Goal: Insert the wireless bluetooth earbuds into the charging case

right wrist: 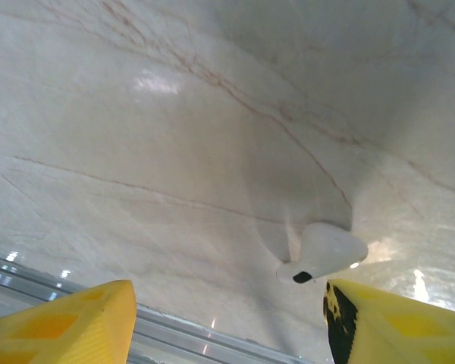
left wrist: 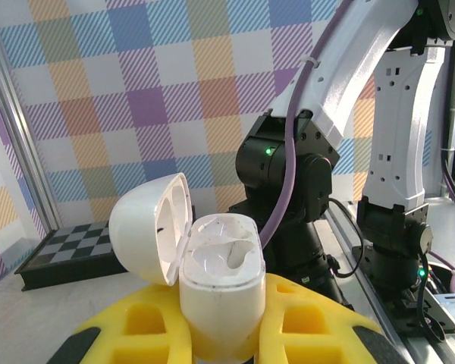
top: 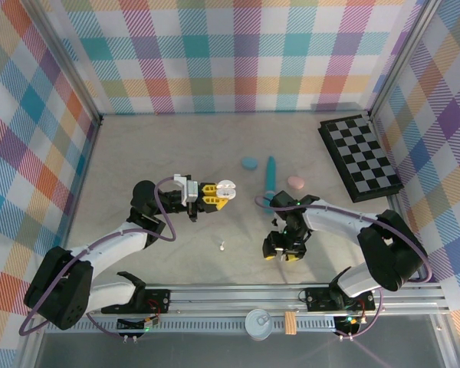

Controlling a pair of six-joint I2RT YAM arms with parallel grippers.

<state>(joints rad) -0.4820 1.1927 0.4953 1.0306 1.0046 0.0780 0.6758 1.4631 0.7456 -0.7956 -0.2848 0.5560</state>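
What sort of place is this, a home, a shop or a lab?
Most likely a robotics lab test cell: plaid backdrop walls enclose a tabletop, two robot arms are bolted to an aluminium rail at its near edge, and a checkerboard lies in one corner.

We work in a robotics lab cell: plaid walls (top: 238, 54) enclose the table (top: 138, 153) around our jaws; an aluminium rail (top: 238, 295) edges it.
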